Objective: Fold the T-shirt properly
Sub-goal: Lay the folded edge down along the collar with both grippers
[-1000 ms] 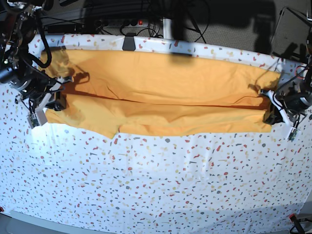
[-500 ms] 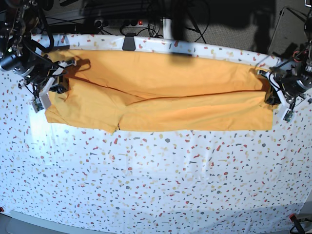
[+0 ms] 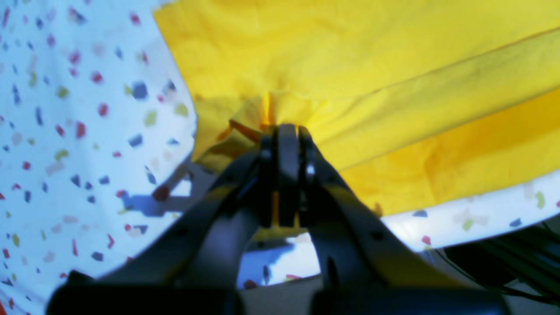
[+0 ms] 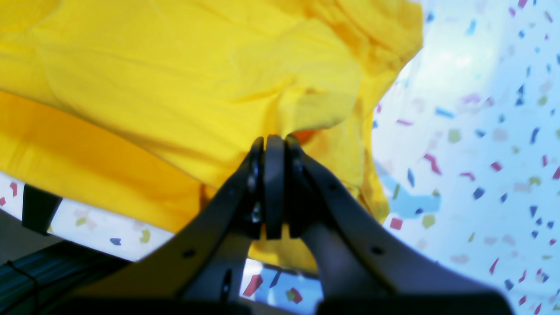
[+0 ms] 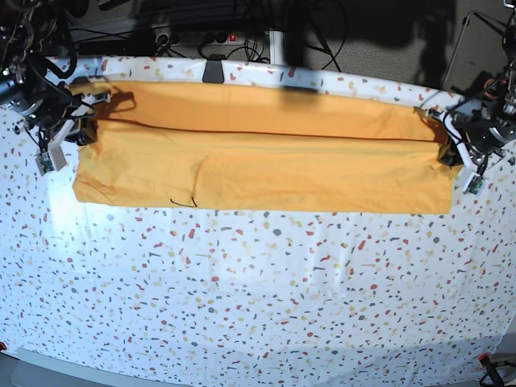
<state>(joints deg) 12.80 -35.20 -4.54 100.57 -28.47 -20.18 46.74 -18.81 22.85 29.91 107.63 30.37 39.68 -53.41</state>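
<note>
The speckled table (image 5: 258,306) bears the T-shirt (image 5: 266,161) spread lengthwise.

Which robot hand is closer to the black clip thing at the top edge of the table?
The right gripper. It pinches the T-shirt near the clip, on the base view's left. The left gripper holds the shirt's other end, far across the table.

We see the right gripper (image 5: 81,133) now farther up the base view than a second ago, close to the table's far edge, and the left gripper (image 5: 445,153) likewise higher and nearer that edge. Between them the shirt (image 5: 266,161) is drawn flatter: the deep sagging fold across its middle is now a thin straight crease, its near edge runs almost straight, and the notch at the lower left is nearly closed.
</note>
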